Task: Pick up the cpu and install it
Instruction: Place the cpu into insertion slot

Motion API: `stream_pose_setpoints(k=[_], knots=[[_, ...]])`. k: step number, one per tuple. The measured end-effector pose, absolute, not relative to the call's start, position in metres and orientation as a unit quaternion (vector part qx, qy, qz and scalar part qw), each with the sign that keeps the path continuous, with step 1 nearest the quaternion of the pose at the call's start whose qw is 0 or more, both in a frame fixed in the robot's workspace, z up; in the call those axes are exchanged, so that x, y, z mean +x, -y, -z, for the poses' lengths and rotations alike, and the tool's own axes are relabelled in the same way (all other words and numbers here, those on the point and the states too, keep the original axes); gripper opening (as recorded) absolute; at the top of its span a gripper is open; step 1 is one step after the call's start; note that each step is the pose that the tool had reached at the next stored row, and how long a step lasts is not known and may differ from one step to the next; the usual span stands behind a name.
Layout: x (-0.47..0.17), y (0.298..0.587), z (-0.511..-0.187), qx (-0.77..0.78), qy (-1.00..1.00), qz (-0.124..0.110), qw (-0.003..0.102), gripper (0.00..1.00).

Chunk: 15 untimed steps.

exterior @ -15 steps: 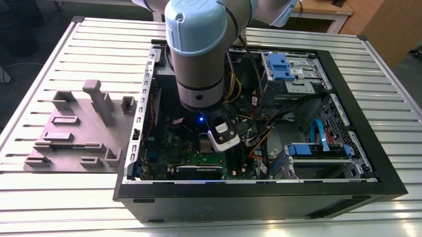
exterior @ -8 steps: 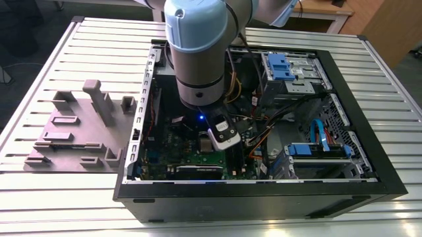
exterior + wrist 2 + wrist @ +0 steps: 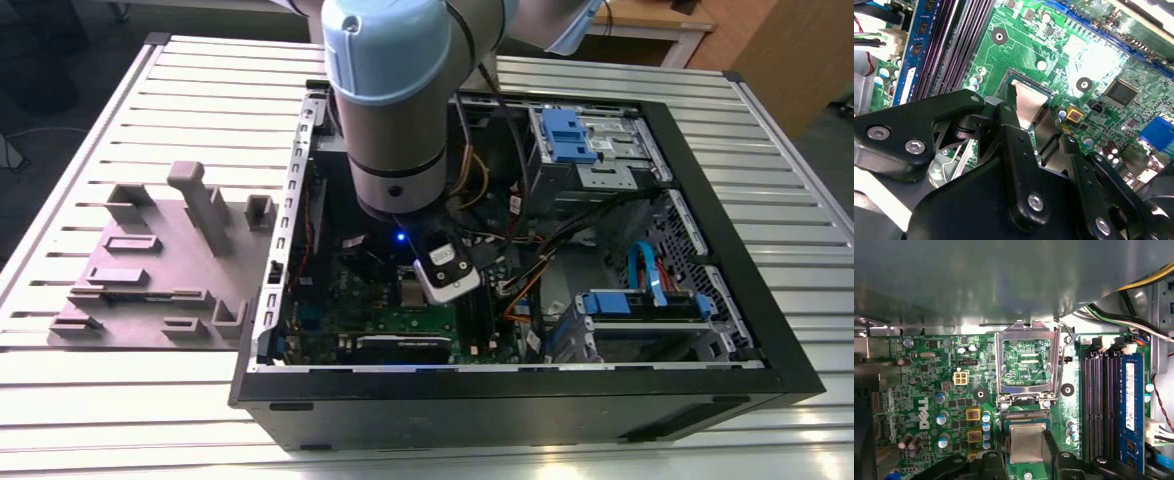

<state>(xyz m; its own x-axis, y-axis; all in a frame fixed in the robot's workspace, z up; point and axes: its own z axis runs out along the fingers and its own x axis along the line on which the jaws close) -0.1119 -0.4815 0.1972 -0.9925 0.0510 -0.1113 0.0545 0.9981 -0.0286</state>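
Item: cpu [image 3: 1027,442], 1 flat silvery square, which we log over the socket [image 3: 1004,84] on the green motherboard [image 3: 929,390]. It lies between the socket's raised metal frame [image 3: 1000,365] and the gripper [image 3: 1026,437]. We cannot tell whether it is seated or a little above its bed. Holder: 1 gripper whose 2 dark fingers [image 3: 1002,447] lie against 2 opposite edges of the cpu, so we take it as clamped on the chip; the second wrist view gives the same reading, with the silver face [image 3: 1030,102] between the black linkages. Setting: in the exterior view the arm [image 3: 387,100] reaches down into an open case [image 3: 694,395] on a slatted table [image 3: 134,400]. A grey fixture [image 3: 160,260] lies at 9 o'clock from the case, on the exterior view's left. Neighbours: black memory slots [image 3: 1099,400] and 1 blue-labelled stick [image 3: 1130,395] run beside the socket, apart from it. Handling note, our judgement: the step in hand is the seating. The chip should stay flat and square to the socket walls, with all 4 corners matched. It should go straight down with no sideways slide and no pressing, since the contacts beneath will bend easily. The fingers must stay clear of the open frame, and the grip should hold until the chip lies level.
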Motion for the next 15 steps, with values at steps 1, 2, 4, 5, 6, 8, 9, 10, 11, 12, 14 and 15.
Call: stream_pose_setpoints(k=[1,2,4,5,6,8,9,10,11,12,14,15], knots=[[-0.1119,0.4815,-0.1970,0.026,-0.998,0.016,0.055,0.39],[-0.1119,0.4815,-0.1968,0.026,-0.998,0.016,0.055,0.39],[-0.1120,0.4815,-0.1960,0.027,-0.998,0.015,0.055,0.39],[-0.1121,0.4815,-0.1956,0.027,-0.998,0.013,0.055,0.39],[-0.1121,0.4814,-0.1951,0.027,-0.998,0.012,0.055,0.39],[-0.1120,0.4813,-0.1941,0.027,-0.998,0.010,0.055,0.39],[-0.1120,0.4813,-0.1938,0.027,-0.998,0.009,0.055,0.39],[-0.1120,0.4813,-0.1938,0.027,-0.998,0.009,0.055,0.39],[-0.1120,0.4813,-0.1938,0.027,-0.998,0.009,0.055,0.39],[-0.1120,0.4814,-0.1938,0.027,-0.998,0.009,0.055,0.39],[-0.1120,0.4813,-0.1936,0.027,-0.998,0.009,0.055,0.39],[-0.1119,0.4814,-0.1935,0.027,-0.998,0.010,0.055,0.39]])
